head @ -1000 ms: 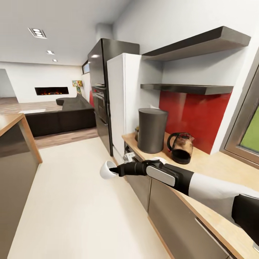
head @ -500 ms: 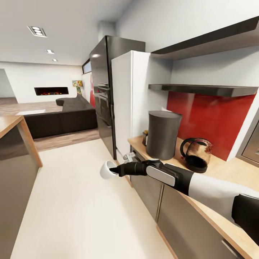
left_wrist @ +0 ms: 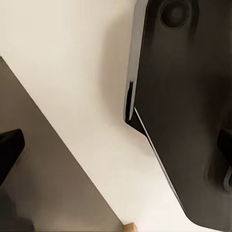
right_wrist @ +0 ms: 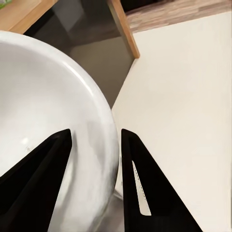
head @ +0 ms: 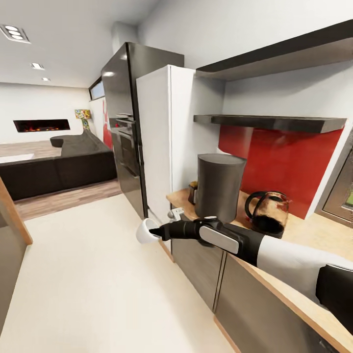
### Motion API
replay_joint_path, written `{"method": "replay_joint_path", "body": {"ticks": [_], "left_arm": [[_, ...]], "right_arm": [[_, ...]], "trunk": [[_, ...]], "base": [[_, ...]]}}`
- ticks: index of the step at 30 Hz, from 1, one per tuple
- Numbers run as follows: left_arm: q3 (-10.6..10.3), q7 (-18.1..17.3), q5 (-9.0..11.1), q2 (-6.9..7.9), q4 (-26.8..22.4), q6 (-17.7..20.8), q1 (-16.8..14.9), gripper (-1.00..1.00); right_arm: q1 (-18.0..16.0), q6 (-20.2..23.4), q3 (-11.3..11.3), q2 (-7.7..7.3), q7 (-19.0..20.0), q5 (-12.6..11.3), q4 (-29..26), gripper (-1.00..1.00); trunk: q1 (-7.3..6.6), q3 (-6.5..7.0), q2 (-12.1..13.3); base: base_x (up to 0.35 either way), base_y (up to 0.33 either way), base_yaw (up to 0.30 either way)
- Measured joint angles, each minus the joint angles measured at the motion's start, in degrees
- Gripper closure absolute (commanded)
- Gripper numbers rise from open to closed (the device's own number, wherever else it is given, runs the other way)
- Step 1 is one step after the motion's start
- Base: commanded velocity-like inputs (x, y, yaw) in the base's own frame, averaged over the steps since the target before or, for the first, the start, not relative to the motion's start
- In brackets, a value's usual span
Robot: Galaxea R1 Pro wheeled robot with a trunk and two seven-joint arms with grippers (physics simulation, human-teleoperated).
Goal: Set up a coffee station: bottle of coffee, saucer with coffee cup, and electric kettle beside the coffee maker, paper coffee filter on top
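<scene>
Carrying step: right fingers (head: 156, 232) pinched on rim of white cup (head: 145, 231), held over floor, beside bench (head: 314, 230) edge. Left fingers: cannot tell. Next: bring cup to bench near coffee maker (head: 219, 187), onto saucer.

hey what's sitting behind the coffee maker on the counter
Peeking out past the coffee maker, toward the fridge, is a small dark bottle with an amber cap, standing on the kitchen countertop. The drum hides most of it, so its label isn't readable.
</scene>
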Motion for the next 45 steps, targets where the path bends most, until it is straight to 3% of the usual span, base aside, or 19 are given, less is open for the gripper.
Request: {"method": "replay_joint_path", "body": {"ticks": [15,36,45], "left_arm": [[0.0,0.0,0.0,-0.01,0.0,0.0,0.0,-1.0],[0.0,0.0,0.0,0.07,0.0,0.0,-0.1,-1.0],[0.1,0.0,0.0,0.07,0.0,0.0,-0.4,-1.0]], "right_arm": [[0.0,0.0,0.0,0.03,0.0,0.0,0.0,1.0],[0.0,0.0,0.0,0.09,0.0,0.0,0.1,1.0],[0.0,0.0,0.0,0.1,0.0,0.0,0.1,1.0]], "trunk": [[0.02,0.0,0.0],[0.02,0.19,0.0],[0.02,0.43,0.0]], "base": [[0.031,0.259,-0.021],[0.0,0.008,0.0],[0.0,0.0,-0.238]]}}
